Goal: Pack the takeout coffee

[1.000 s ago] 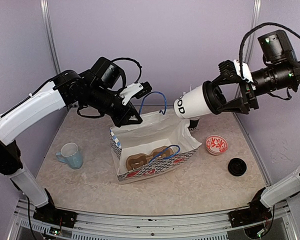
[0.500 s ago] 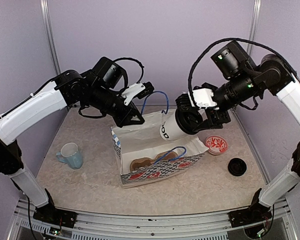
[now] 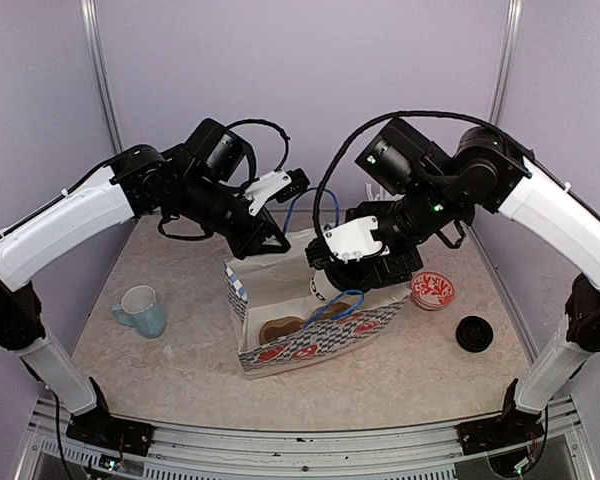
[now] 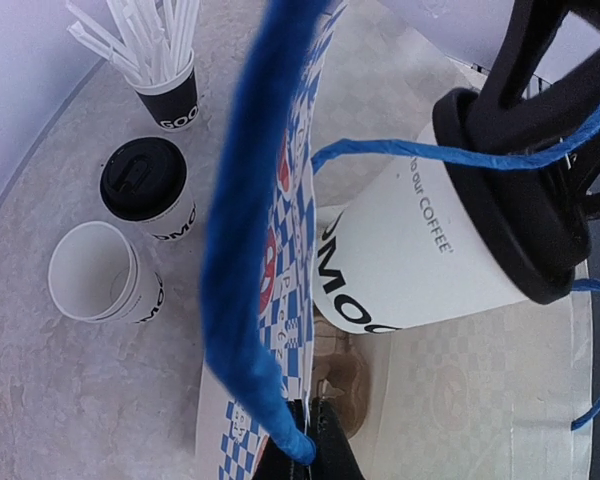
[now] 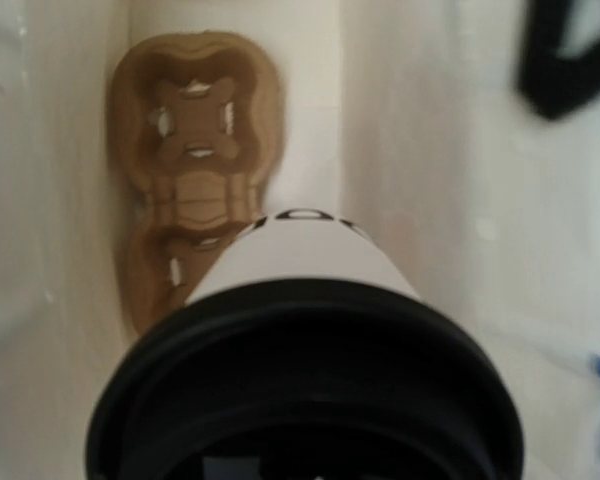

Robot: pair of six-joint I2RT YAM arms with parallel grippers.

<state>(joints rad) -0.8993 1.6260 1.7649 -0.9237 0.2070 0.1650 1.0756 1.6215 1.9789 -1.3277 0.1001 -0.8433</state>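
Crockery is sitting nearest the arm bases and is playing no part: a light-blue mug [image 3: 143, 308] to the left, a loose black lid [image 3: 473, 332] and a red-patterned dish [image 3: 433, 290] to the right, all on the worktop [image 3: 400, 375]. Beyond them the paper bag [image 3: 300, 347] is standing open with a brown cardboard carrier [image 5: 195, 130] lying on its floor, ready to seat cups. The left gripper [image 3: 268, 243] is pinching shut on the bag's far rim beside the blue handle [image 4: 245, 250] and drawing that side back, seemingly so the mouth is gaping wide enough. The right gripper [image 3: 368, 268] is clasping a lidded MOOD cup [image 4: 400, 250] by its lid end. The cup's base is tilting down into the mouth, just above the carrier and not yet seated. Farthest off, behind the bag, a second lidded cup [image 4: 145, 185], an open cup [image 4: 95, 272] and a straw cup [image 4: 165, 85] are waiting on the worktop.
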